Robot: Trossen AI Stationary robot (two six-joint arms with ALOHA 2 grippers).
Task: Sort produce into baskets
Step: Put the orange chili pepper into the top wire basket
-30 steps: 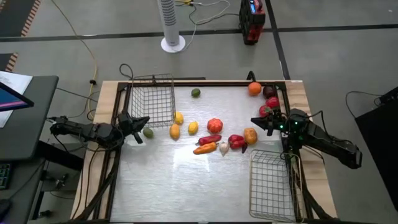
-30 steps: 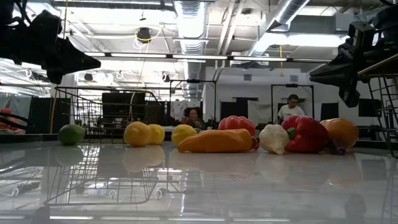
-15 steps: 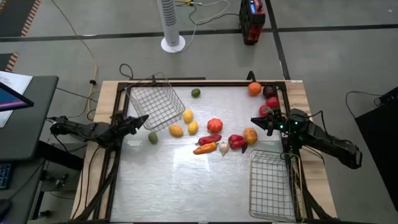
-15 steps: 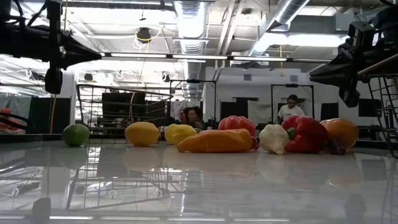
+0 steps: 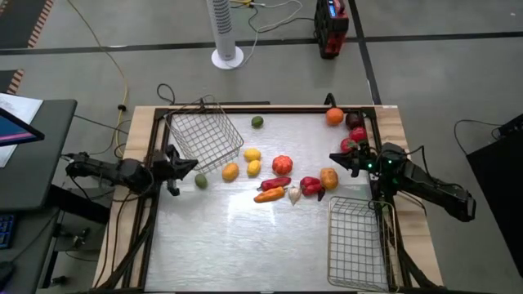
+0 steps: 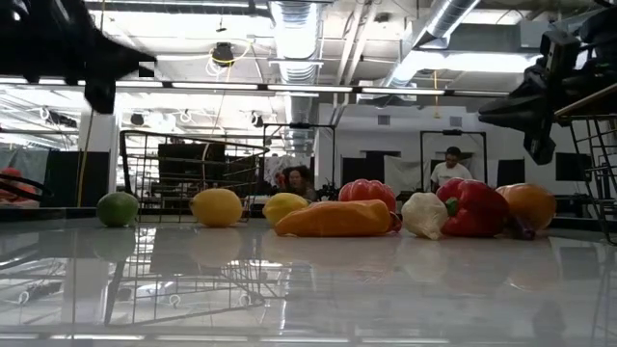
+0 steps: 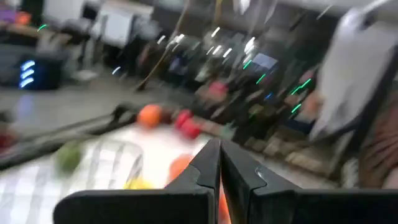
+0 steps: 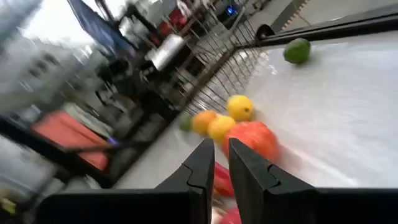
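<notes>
From above, you see a pale desk (image 5: 212, 245) with a dark arm reaching in from each side. Your left claw (image 5: 186, 166) hovers at the left edge, its fingers pressed together and holding nothing. Just beside its tip, toward the desk's middle, lies a green lime (image 5: 201, 181) — the nearest piece of produce to the left arm. Behind the claw, at the far left corner, sits one wire basket (image 5: 204, 135), turned askew to the desk's edges.

Most of the other produce spreads across the middle: three yellow-orange lemons (image 5: 252, 154) close together, a red tomato (image 5: 282, 164), then a carrot (image 5: 269, 195), a white garlic (image 5: 294, 194) and a red pepper (image 5: 311, 186) in a loose row. The carrot's long axis runs roughly left to right.

Your right claw (image 5: 337, 159) waits over the right side, fingers slightly apart and empty, with an orange-brown fruit (image 5: 328, 177) just beside it. The second basket (image 5: 359, 241) lies near the front right corner, well apart from the left arm.

So the lime sits on the side of the left claw away from the left basket — the left arm looks best placed for it, and its fingers would have to part first.
</notes>
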